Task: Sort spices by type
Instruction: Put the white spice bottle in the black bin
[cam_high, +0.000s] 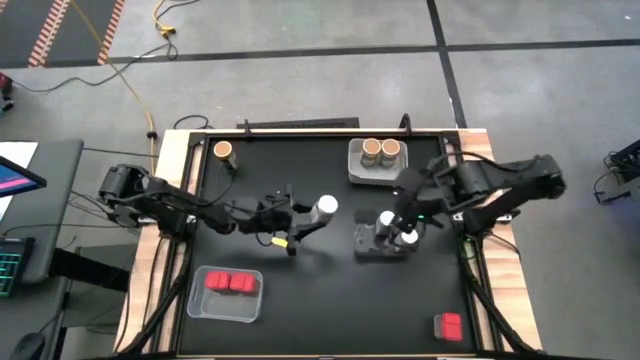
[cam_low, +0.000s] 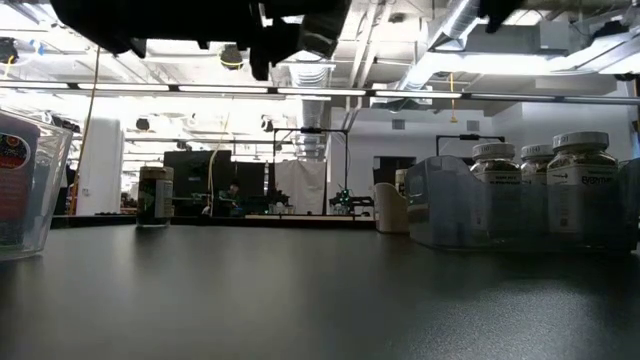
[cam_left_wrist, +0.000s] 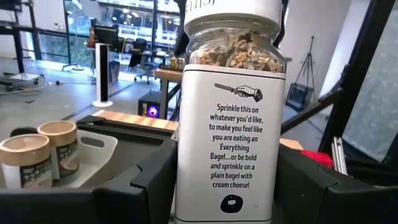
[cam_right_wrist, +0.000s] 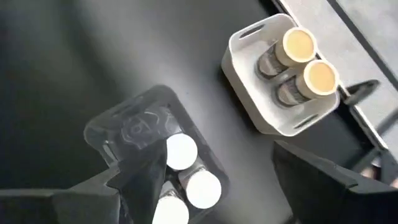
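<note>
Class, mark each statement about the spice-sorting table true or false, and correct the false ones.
1. The left hand holds a white-lidded jar. True.
2. The white tray holds three cork-topped jars. False: it holds two.
3. One cork-topped jar stands alone near the table's far left corner. True.
4. The right hand grips a red box. False: it is open above the clear tray of white-lidded jars.
5. Two red boxes sit in a clear tray. True.

Overhead ceiling lights (cam_low: 300, 90) are flooding the room brightly and glaring softly off the black table (cam_low: 320, 290); near objects beside the wrist cameras are blurring at the edges.
</note>
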